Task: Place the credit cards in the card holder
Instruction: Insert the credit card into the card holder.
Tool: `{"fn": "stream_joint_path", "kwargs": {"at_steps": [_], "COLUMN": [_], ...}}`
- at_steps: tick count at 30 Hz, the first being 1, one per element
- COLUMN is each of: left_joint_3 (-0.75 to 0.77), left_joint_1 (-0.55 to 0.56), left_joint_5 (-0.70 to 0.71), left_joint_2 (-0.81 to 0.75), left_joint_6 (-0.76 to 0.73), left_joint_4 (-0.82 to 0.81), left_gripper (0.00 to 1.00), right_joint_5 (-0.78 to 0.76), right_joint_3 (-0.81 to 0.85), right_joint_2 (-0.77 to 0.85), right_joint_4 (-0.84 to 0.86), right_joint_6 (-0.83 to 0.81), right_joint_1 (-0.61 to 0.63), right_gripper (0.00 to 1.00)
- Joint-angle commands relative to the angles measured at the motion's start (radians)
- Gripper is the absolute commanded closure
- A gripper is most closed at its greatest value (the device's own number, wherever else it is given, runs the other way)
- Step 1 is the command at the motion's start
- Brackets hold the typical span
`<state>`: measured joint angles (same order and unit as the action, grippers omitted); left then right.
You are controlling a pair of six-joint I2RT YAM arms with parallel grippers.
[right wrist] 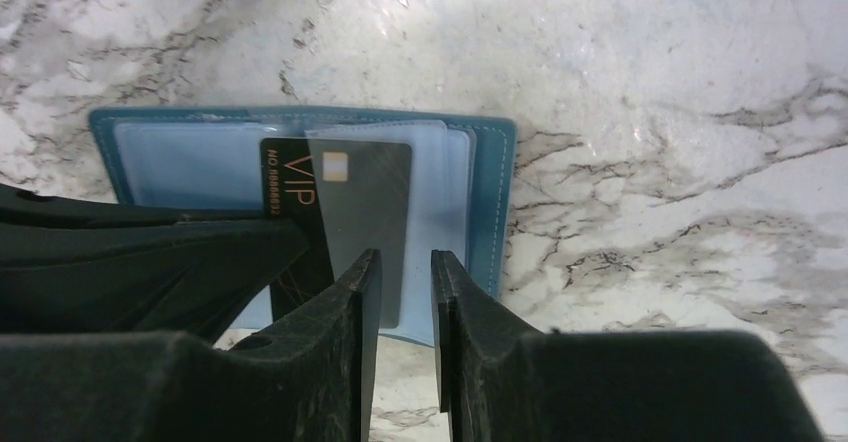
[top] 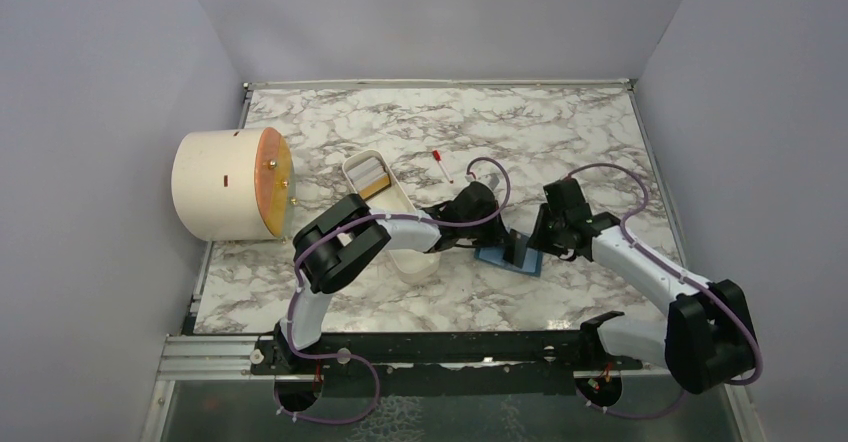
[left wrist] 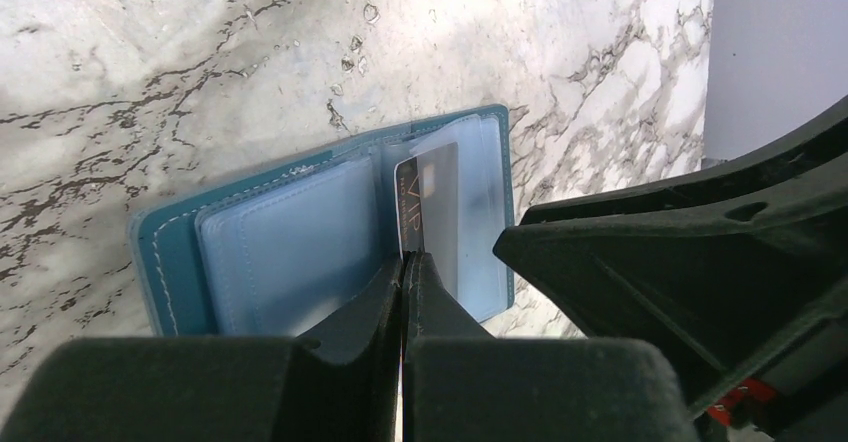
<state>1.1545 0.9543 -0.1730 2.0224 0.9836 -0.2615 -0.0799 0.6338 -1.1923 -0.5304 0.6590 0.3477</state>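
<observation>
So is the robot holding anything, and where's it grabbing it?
The left pincer pinches the dark card by its near edge; the far end sits in the blue card holder. Whether the right pincer grips anything cannot be told.

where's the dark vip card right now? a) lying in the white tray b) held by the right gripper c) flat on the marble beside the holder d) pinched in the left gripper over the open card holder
d: the left gripper is closed on the edge of the dark VIP card, which stands over the open teal card holder.
</observation>
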Motion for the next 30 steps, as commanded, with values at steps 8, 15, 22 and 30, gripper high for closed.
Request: {"fn": "stream_joint_path", "kwargs": {"at_steps": [8, 15, 22, 30], "left_joint_3": [-0.02, -0.005, 0.012, 0.019], "left_joint_1": [0.007, 0.037, 0.038, 0.032], "left_joint_5": [0.084, 0.11, 0.165, 0.183], "left_joint_2": [-0.007, 0.001, -0.033, -0.09], "left_joint_6": [0.006, 0.037, -0.019, -0.112], "left_joint_4": [0.02, 0.011, 0.076, 0.141], "left_gripper": [1.0, 1.0, 0.8, 0.66], "right_joint_5": [0.015, 0.049, 0.034, -0.023], "right_joint_3": [-0.087, -0.126, -0.103, -0.012], "right_joint_2": [-0.045, -0.029, -0.037, 0.021], "right_joint_4": [0.07, 0.121, 0.111, 0.026], "right_joint_6": [0.07, 0.103, 0.086, 0.035], "right_joint_1": [0.007, 0.006, 0.006, 0.006], "right_gripper": [0.79, 0.8, 0.8, 0.8]}}
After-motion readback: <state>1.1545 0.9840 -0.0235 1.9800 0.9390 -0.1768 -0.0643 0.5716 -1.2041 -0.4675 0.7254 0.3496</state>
